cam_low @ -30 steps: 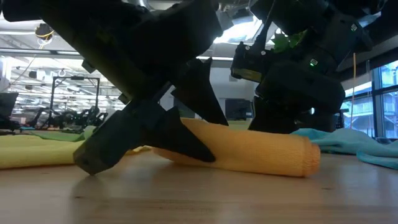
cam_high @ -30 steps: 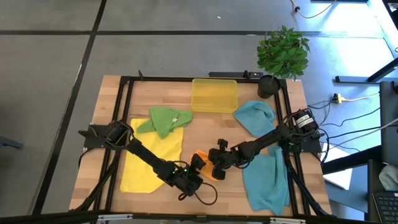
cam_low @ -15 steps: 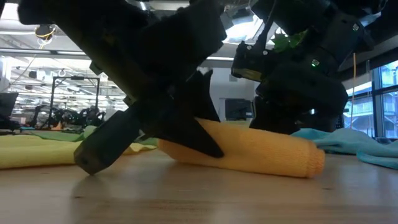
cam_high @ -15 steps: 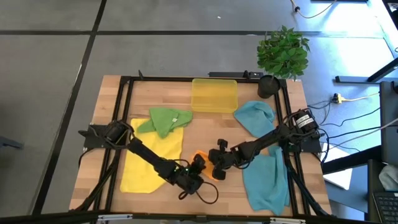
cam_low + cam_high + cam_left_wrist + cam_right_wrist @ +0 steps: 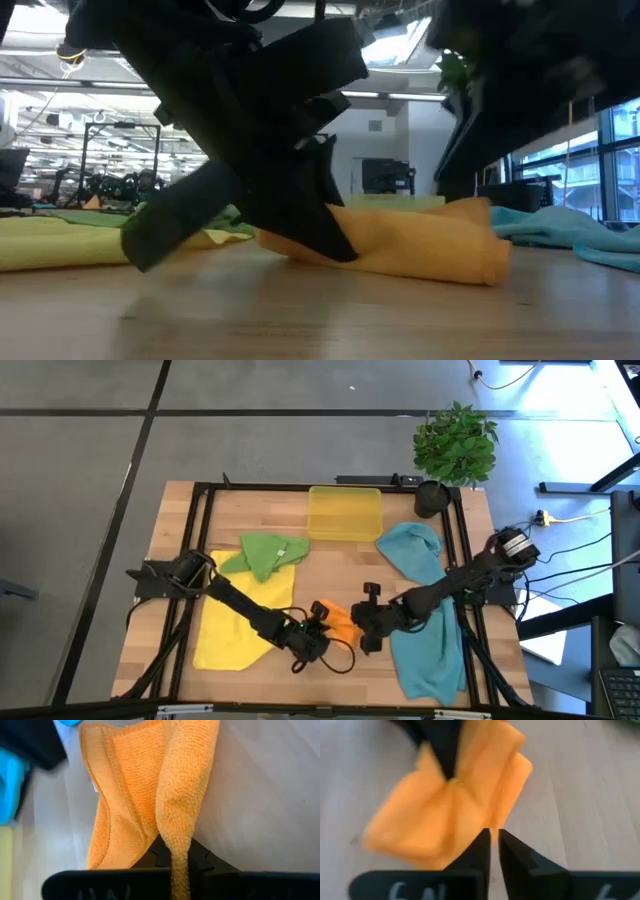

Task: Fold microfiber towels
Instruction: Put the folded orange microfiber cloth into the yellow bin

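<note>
Pinching a limp fold of the soft orange towel (image 5: 150, 795), the left end effector (image 5: 312, 645) is clamped on it; grasp edges.

From above, the left gripper (image 5: 316, 641) covers part of the orange towel (image 5: 340, 625). At table level the right arm (image 5: 530, 90) is a dark smear. The yellow towel (image 5: 240, 622) lies partly beneath the left arm (image 5: 235, 602).

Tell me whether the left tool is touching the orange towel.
Touching. The left wrist view shows the left tool shut on a fold of the orange towel.
</note>
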